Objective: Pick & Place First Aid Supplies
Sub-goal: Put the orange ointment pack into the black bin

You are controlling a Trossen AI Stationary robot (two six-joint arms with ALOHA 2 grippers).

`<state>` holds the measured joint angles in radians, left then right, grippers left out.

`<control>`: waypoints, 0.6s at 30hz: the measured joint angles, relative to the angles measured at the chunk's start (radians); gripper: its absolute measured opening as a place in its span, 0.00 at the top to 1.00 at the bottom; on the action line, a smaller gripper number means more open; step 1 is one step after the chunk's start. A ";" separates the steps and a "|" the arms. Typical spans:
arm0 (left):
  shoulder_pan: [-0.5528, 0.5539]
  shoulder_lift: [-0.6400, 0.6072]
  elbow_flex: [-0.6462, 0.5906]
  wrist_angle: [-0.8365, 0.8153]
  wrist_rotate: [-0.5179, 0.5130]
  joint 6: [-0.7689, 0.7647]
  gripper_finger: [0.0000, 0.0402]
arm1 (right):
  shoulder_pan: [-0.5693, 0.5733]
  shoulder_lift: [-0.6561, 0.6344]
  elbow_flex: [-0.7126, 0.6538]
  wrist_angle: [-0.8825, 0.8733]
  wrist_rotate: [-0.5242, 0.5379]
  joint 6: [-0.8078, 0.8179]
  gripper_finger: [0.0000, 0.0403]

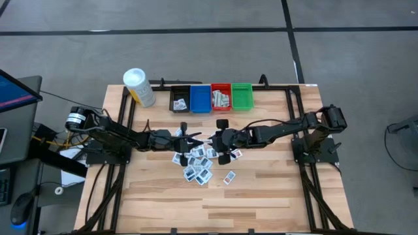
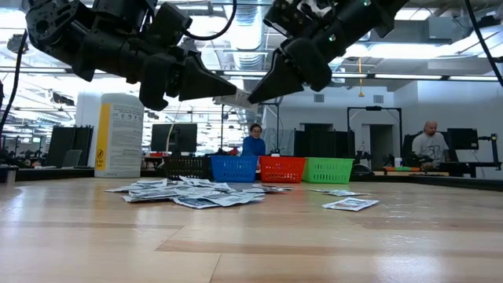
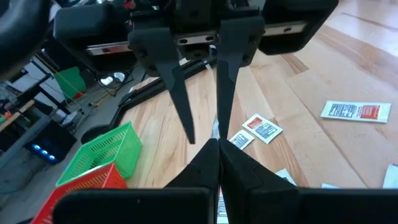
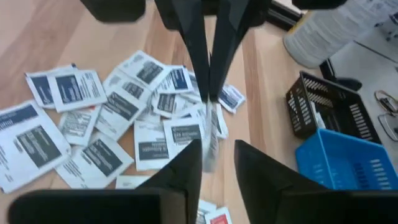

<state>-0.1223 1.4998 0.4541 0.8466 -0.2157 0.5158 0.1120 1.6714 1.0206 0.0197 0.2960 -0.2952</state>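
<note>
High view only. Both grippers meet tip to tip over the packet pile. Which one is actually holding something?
Observer: The left gripper. Its wrist view shows the fingers shut together, with a packet pinched edge-on at the tips.
Operator: Right one gripping it too?
Observer: Doesn't look like it. In the right wrist view the right gripper has its fingers apart, with that packet in the gap.
Operator: Are they down on the table?
Observer: No. In the low view both tips hang in the air, clear above the pile of packets.
</note>
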 joint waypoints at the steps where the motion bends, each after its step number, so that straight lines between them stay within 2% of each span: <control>1: 0.000 0.000 0.000 0.000 0.000 -0.011 0.98 | 0.000 0.000 0.000 -0.007 0.001 0.000 0.76; 8: 0.000 0.000 0.000 -0.021 -0.019 -0.102 0.98 | 0.000 0.000 0.000 -0.090 0.072 0.053 0.70; 11: 0.000 0.000 0.000 -0.047 -0.137 -0.148 0.99 | 0.020 -0.017 -0.001 -0.190 0.103 0.094 0.69; 16: 0.014 -0.001 -0.001 -0.061 -0.425 -0.224 0.99 | 0.059 -0.041 -0.002 -0.357 0.126 0.175 0.71; 18: 0.038 -0.008 -0.001 -0.065 -0.481 -0.247 0.98 | 0.071 -0.055 -0.021 -0.394 0.144 0.181 0.72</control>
<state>-0.0842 1.4916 0.4530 0.7818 -0.6967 0.2687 0.1834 1.6164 0.9996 -0.3738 0.4401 -0.1144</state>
